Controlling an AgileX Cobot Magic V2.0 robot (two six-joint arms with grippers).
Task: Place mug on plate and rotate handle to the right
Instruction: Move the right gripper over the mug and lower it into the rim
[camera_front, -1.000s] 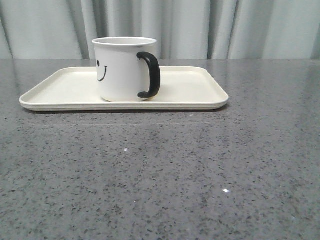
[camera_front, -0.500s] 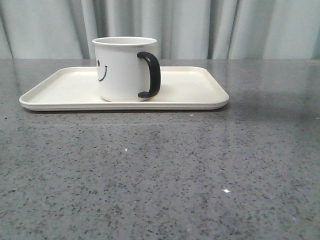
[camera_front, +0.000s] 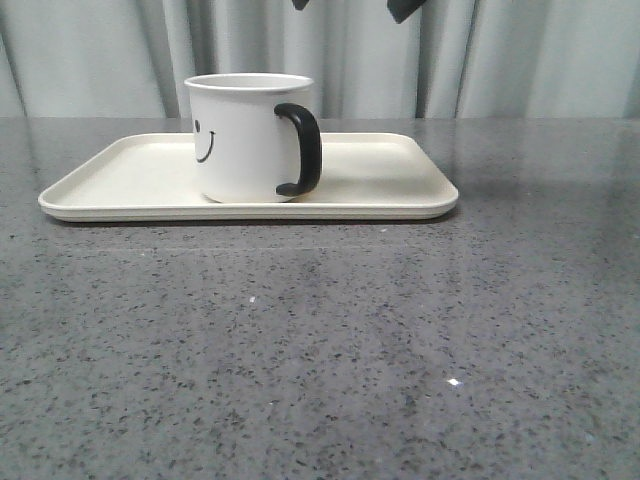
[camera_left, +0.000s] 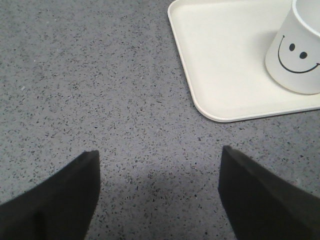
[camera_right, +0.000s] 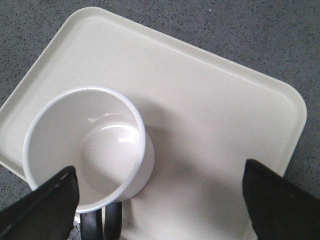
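The white mug (camera_front: 245, 140) with its black smiley face stands upright on the cream plate (camera_front: 380, 180), left of the plate's middle. Its black handle (camera_front: 305, 150) points toward me and a little right. My right gripper (camera_front: 352, 6) is open and empty, high above the plate, with only its fingertips showing at the top edge. In the right wrist view the gripper (camera_right: 159, 169) hangs over the plate (camera_right: 210, 130) and partly over the mug (camera_right: 85, 145), whose handle (camera_right: 102, 222) shows. My left gripper (camera_left: 160, 152) is open and empty over bare table, apart from the plate (camera_left: 225, 60) and mug (camera_left: 297, 55).
The grey speckled table (camera_front: 320, 350) stretches in front of the plate. A pale curtain (camera_front: 540, 60) hangs behind the table's far edge.
The right gripper's dark fingertips have come into the top of the front view. The mug and plate have not moved.
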